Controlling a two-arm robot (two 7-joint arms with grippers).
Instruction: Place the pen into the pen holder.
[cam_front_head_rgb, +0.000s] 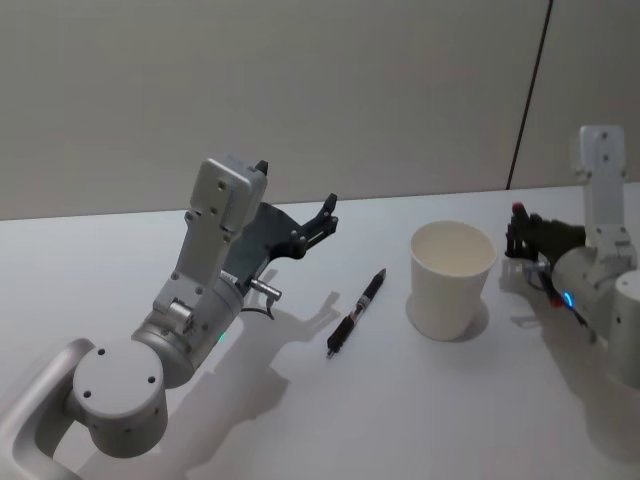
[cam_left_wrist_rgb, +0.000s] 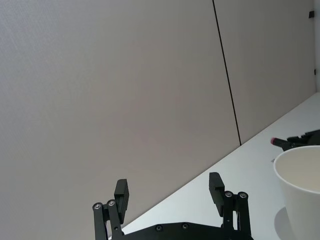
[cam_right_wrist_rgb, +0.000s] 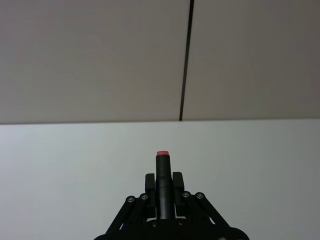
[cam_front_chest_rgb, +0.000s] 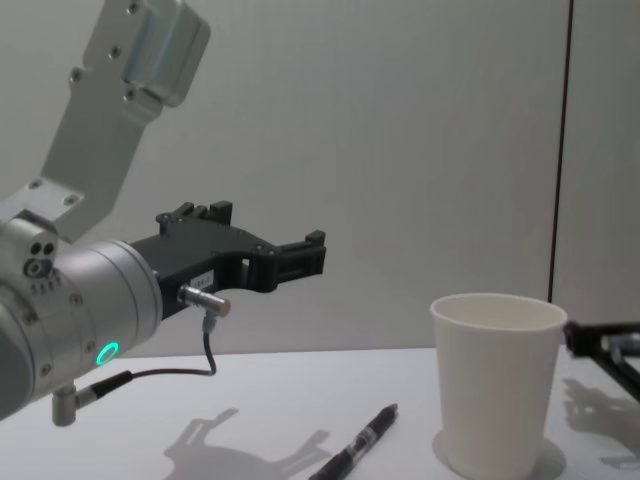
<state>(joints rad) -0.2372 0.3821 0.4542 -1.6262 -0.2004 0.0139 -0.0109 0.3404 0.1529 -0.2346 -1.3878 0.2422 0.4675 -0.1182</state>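
A dark pen (cam_front_head_rgb: 357, 312) lies flat on the white table, just left of the pen holder (cam_front_head_rgb: 452, 278), a white paper cup that stands upright. My left gripper (cam_front_head_rgb: 322, 218) hovers open above the table, behind and left of the pen, with nothing between its fingers (cam_left_wrist_rgb: 121, 195). In the chest view it (cam_front_chest_rgb: 300, 255) hangs well above the pen (cam_front_chest_rgb: 360, 445) and the cup (cam_front_chest_rgb: 497, 380). My right gripper (cam_front_head_rgb: 520, 238) sits low, right of the cup, shut on a second dark pen with a red end (cam_right_wrist_rgb: 162, 170).
The table (cam_front_head_rgb: 330, 420) is plain white and runs back to a grey wall with a dark vertical seam (cam_front_head_rgb: 530, 90). The left arm body fills the lower left corner of the head view, and the right one stands at the right edge.
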